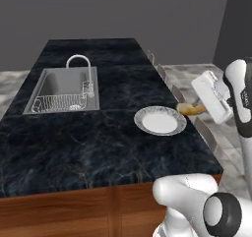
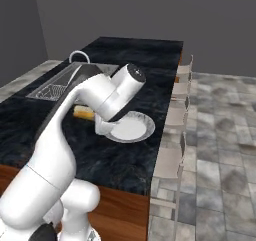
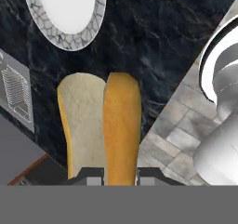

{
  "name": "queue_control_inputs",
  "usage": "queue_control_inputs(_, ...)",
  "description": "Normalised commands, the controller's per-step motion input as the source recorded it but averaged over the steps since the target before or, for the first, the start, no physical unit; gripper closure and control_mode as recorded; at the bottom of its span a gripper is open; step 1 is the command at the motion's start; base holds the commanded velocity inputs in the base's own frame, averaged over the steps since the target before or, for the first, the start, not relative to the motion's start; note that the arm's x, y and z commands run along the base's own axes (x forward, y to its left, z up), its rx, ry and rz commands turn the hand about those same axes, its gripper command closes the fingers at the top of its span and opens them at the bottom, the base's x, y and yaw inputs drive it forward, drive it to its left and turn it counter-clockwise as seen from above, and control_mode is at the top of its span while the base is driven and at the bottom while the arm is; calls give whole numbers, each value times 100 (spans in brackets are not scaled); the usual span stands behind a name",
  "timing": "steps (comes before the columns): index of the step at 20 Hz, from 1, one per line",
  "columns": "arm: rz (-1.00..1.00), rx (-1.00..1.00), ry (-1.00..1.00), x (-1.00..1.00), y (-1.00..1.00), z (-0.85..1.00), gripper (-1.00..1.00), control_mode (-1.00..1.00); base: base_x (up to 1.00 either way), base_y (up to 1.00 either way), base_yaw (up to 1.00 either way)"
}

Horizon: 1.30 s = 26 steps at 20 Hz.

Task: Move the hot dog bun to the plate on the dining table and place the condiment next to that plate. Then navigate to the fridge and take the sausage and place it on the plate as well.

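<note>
My gripper [image 3: 120,175] is shut on the hot dog bun [image 3: 100,125], a tan-yellow bun split lengthwise that sticks out past the fingertips. In the left base view the gripper [image 1: 198,108] holds the bun [image 1: 188,109] in the air just right of the plate [image 1: 141,119], near the right edge of the dining table [image 1: 74,142]. The plate [image 3: 99,21] is white with a grey patterned rim and has nothing on it. In the right base view the bun [image 2: 84,112] pokes out right of my forearm, beside the plate [image 2: 148,127]. The condiment, fridge and sausage are out of view.
A steel sink [image 1: 61,91] with a curved faucet [image 1: 78,61] and a wire rack is set in the far left of the black marbled top. Pale chairs [image 2: 175,115] line the table's right side. Grey tiled floor [image 2: 220,135] lies beyond them.
</note>
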Motion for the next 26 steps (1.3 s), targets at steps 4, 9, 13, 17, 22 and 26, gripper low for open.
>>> queue_control_inputs(4,0,-2,18,79,-22,-52,100,-100,0,0,0)
queue_control_inputs(9,0,-6,12,79,-5,-56,100,-100,0,0,0)
queue_control_inputs(13,0,-11,5,73,0,-51,100,-100,0,0,0)
queue_control_inputs(17,-1,-15,6,72,0,-43,100,-100,0,0,0)
queue_control_inputs(22,0,-10,11,62,0,-39,100,-100,0,0,0)
queue_control_inputs(26,0,-6,13,56,0,-41,100,-100,0,0,0)
